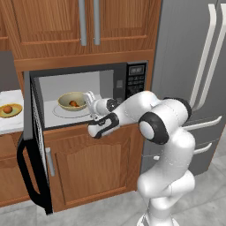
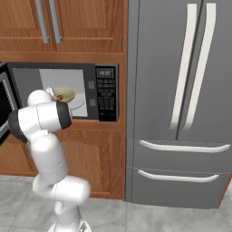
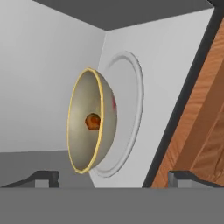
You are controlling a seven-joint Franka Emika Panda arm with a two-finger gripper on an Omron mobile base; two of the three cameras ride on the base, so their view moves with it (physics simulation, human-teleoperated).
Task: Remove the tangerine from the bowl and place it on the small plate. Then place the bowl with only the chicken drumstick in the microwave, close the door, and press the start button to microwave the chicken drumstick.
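In the left base view, the bowl (image 1: 72, 101) was found standing upright on the round turntable (image 1: 62, 112) inside the microwave (image 1: 88, 95), with the chicken drumstick (image 1: 73, 103) lying in it. The gripper (image 1: 91, 100) was seen just beside the bowl's right rim, at the mouth of the cavity; whether it touched the rim could not be told from this view. The door (image 1: 37, 145) was noted swung fully open to the left, its curved handle (image 1: 23, 172) facing outward. The tangerine (image 1: 8, 109) was observed resting on the small plate (image 1: 9, 110) on the table (image 1: 11, 126) to the left, well apart from the microwave. In the right base view, the bowl was again seen inside the cavity, partly hidden behind the arm, and the keypad panel (image 2: 106, 93) was noted to the right of the window opening. In the hand view, the fingers (image 3: 43, 177) were seen spread wide to either side with nothing between them, the bowl lying ahead of them on the turntable and the drumstick near its centre. The bowl was judged rigid, smooth and likely slippery, best taken at its thin rim should repositioning be needed. The placement was judged complete; the door was judged stiff and hinged, best pushed on its outer face or handle, once the arm is withdrawn clear of the opening.
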